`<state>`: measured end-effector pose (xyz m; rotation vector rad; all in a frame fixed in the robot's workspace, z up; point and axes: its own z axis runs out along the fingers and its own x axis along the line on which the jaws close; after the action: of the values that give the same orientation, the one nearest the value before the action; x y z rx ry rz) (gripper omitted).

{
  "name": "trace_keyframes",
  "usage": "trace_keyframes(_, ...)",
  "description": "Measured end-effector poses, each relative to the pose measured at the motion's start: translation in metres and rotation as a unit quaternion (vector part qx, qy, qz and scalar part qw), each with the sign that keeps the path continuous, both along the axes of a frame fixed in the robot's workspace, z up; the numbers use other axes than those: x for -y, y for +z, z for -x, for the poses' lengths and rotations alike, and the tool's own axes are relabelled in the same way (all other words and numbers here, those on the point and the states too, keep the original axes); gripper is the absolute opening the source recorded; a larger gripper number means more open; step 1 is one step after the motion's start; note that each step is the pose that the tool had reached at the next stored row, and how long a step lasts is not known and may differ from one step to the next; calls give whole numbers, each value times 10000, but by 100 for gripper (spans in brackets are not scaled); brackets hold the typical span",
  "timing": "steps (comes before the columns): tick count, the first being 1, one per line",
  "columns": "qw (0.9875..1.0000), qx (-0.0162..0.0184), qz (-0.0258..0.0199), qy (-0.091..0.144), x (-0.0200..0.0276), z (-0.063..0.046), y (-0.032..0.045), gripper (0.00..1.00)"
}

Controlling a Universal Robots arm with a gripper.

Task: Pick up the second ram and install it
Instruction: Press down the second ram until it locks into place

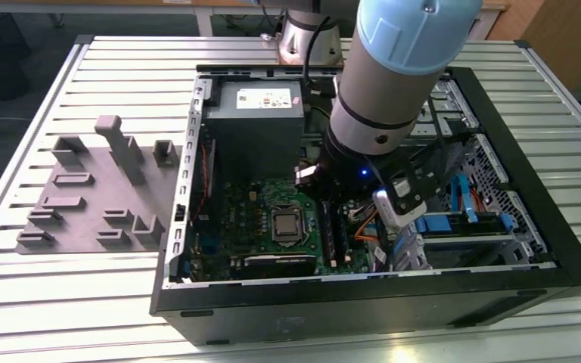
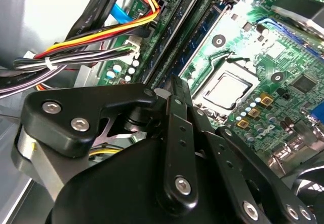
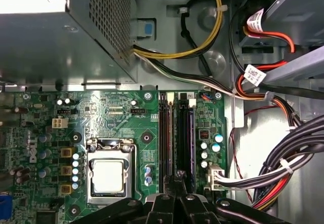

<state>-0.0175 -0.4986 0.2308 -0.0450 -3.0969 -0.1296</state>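
Exterior view: arm reaches down into the open PC case (image 1: 532,249) on the worktop (image 1: 88,302); gripper (image 1: 346,198) sits low over the motherboard (image 1: 260,219), just beside the CPU socket (image 1: 288,224), above the slot area.

Second wrist view: gripper (image 2: 174,84) fingers drawn narrow, tips right at the slots; second ram (image 2: 200,34) appears to lie in a slot, long axis running straight away from the tips. Can't tell if anything's pinched.

First wrist view: gripper (image 3: 178,176) tips meet the near end of the second ram (image 3: 168,133), which is in line w/ the black slots (image 3: 185,133).
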Motion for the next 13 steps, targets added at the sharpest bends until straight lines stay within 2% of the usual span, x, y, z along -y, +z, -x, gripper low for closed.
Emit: trace_keyframes(13,10000,-3,5,0,1,1,-109,11)
